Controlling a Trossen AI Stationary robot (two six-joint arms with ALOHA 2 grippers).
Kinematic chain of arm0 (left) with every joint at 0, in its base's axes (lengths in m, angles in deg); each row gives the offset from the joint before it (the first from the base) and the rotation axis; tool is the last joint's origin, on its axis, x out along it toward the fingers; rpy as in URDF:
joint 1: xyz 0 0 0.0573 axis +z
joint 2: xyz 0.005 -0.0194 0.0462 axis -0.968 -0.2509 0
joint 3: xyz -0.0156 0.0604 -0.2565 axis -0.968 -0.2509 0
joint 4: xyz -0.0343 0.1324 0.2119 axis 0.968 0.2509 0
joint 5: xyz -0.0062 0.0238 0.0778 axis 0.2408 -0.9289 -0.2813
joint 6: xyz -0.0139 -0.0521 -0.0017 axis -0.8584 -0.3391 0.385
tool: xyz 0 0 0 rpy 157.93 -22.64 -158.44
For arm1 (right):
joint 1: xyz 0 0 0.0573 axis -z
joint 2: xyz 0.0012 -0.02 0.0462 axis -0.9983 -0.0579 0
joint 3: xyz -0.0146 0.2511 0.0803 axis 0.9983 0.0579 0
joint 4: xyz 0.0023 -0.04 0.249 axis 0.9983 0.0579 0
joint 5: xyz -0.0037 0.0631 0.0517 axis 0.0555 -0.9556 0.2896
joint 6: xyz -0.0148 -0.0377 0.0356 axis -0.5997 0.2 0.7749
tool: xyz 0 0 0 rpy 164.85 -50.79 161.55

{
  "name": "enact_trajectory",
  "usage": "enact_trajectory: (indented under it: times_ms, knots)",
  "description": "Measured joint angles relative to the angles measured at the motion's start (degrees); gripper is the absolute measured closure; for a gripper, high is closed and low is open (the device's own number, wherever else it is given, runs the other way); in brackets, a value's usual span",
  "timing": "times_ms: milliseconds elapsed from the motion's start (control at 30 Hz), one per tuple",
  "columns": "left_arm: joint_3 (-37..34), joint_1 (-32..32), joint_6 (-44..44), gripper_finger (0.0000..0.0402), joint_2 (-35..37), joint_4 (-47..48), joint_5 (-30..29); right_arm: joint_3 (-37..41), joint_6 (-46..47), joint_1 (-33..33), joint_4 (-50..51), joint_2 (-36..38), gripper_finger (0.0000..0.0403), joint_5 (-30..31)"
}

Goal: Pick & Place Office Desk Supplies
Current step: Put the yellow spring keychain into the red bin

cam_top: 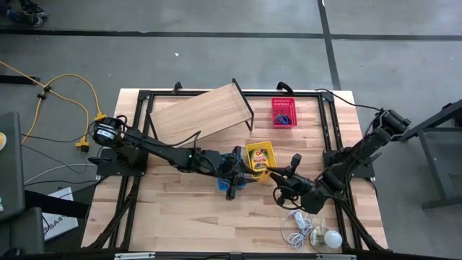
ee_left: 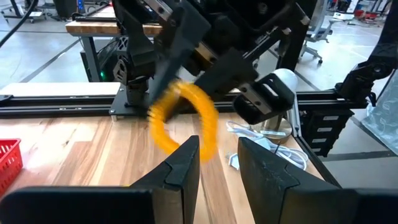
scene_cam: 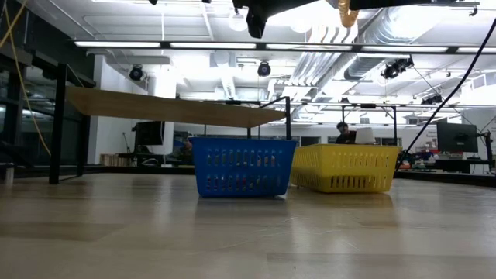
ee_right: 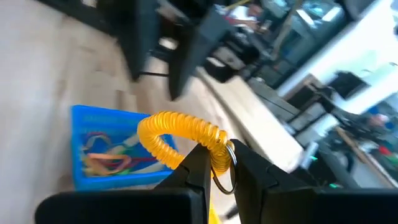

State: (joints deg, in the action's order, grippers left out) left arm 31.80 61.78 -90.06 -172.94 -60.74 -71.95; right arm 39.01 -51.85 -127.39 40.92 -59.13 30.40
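One yellow coil loop [ee_right: 183, 138], which we judge light and springy, hangs above the yellow basket, pinched near its ring by the right gripper [ee_right: 217, 163]; the left gripper [ee_left: 219, 160] is parted, empty.

Wooden table [cam_top: 180, 217]; blue basket [scene_cam: 242, 166], yellow basket [scene_cam: 347, 168], red basket [cam_top: 283, 113], bulb [cam_top: 331, 237]

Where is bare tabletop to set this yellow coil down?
Free: the front left stretch of the table, below the left arm, and the strip between the red basket and the right arm. Crowded: the centre, where the blue basket, yellow basket and both grippers meet, and the front right corner with the bulb and cord.
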Motion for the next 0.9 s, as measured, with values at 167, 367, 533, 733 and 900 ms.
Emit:
enact_trajectory:
  times_ms: [167,367,533,733,900]
  knots:
    - [0.0,0.0,-0.02,0.0297,0.0,0.0,0.0,0.0,0.92,3.38,0.48,0.02,0.0367,4.12]
    - [0.0,0.0,-0.15,0.0297,0.0,0.0,0.0,0.0,5.71,12.24,5.82,0.02,0.0367,1.41]
    - [0.0,0.0,-0.13,0.0297,0.0,0.01,0.02,0.0,11.73,20.27,13.38,0.15,0.0367,0.78]
    - [0.0,0.0,0.49,0.0297,0.0,0.02,0.02,0.01,19.7,30.98,24.7,2.06,0.0367,-5.86]
    - [0.0,0.0,0.7,0.0297,0.0,-0.02,0.02,0.02,21.37,39.58,28.58,2.49,0.0367,-11.51]
